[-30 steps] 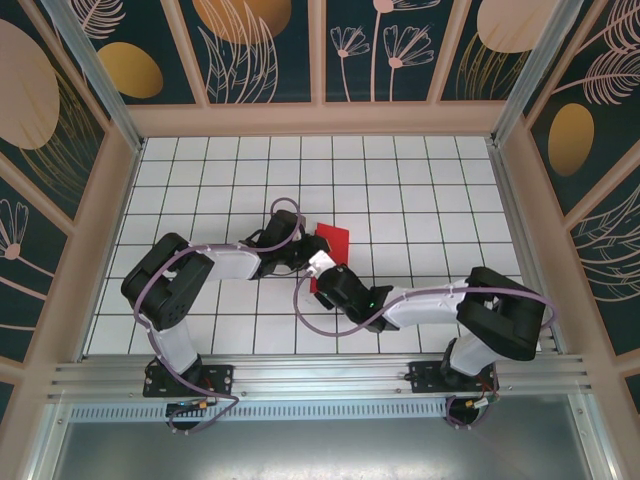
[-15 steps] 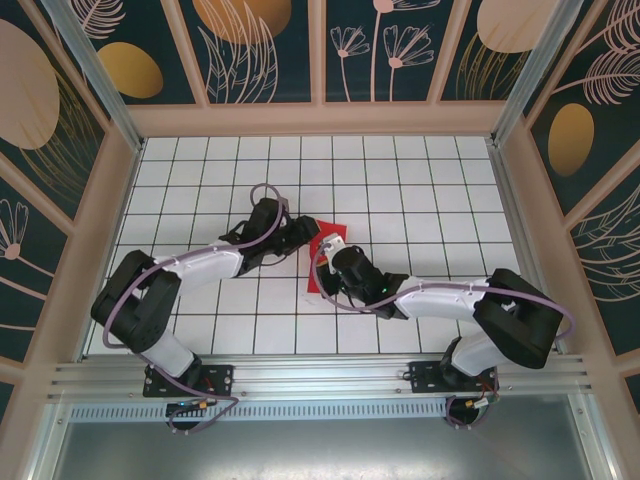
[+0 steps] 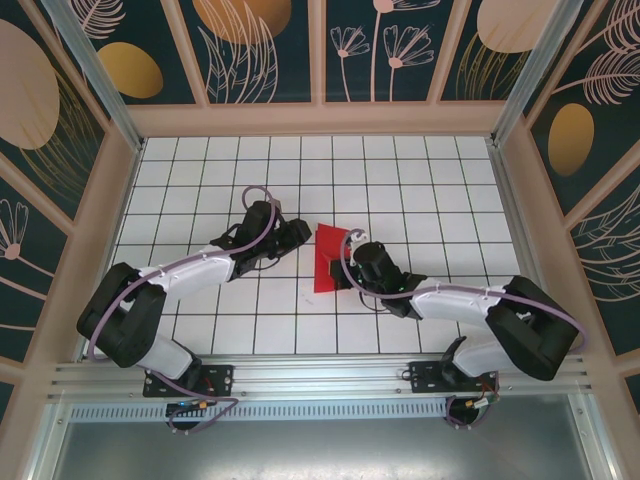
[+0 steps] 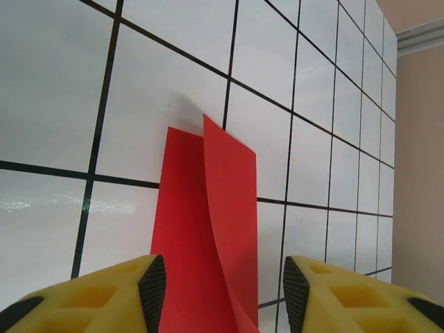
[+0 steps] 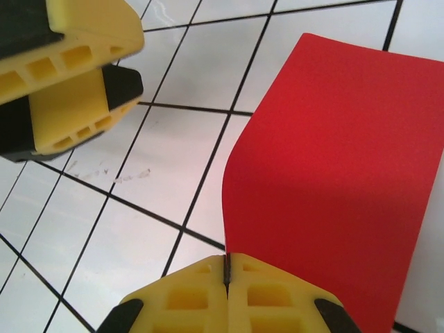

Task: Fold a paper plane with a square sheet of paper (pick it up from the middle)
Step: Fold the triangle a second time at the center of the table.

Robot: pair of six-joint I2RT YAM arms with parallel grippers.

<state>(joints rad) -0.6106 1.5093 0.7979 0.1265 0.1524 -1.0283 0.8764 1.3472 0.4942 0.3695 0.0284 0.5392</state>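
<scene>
On white tiles, red paper, folded, edge curling

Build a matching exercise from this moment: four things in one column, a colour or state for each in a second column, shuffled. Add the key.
Column one:
1. left gripper
2. right gripper
3. sheet of paper
4. table

Column two:
a. white with a black grid
b. jaws shut, pinching the paper's edge
c. red, folded into layers
d. jaws apart, gripping nothing

Pairs: 1-d; 2-b; 3-c; 4-a
</scene>
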